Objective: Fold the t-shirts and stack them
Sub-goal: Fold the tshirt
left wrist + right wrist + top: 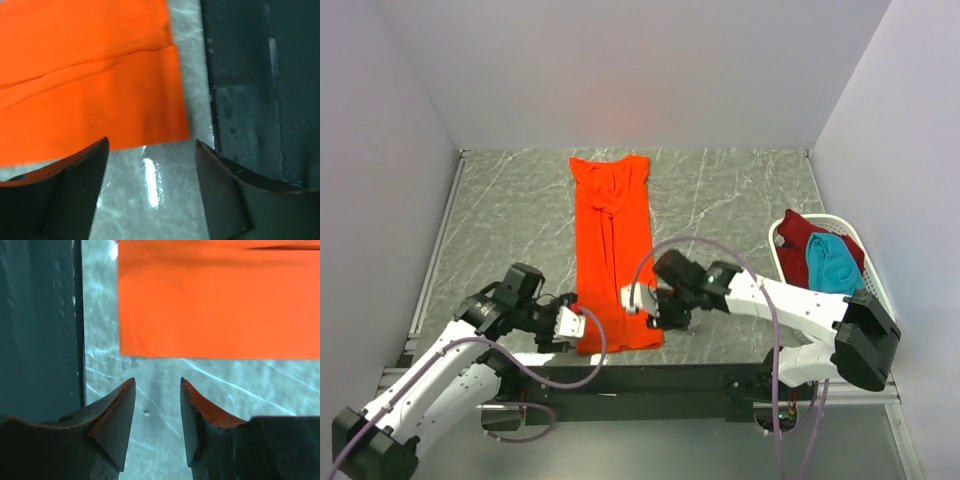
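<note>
The bright orange t-shirt (611, 255) lies flat as a long narrow strip down the middle of the table, collar end at the back. My left gripper (576, 322) is just off its near left corner, open, with only bare table between the fingers; the left wrist view shows that corner of the orange cloth (90, 90) just beyond the left gripper (151, 141). My right gripper (660, 312) is at the near right corner, also open and holding nothing. In the right wrist view the shirt's edge (215, 305) lies just ahead of the right gripper (157, 380).
A white basket (778, 240) at the right edge holds a dark red t-shirt (800, 233) and a teal one (831, 263). The table's dark front edge (250, 90) runs close behind both grippers. Walls close in the left, back and right sides.
</note>
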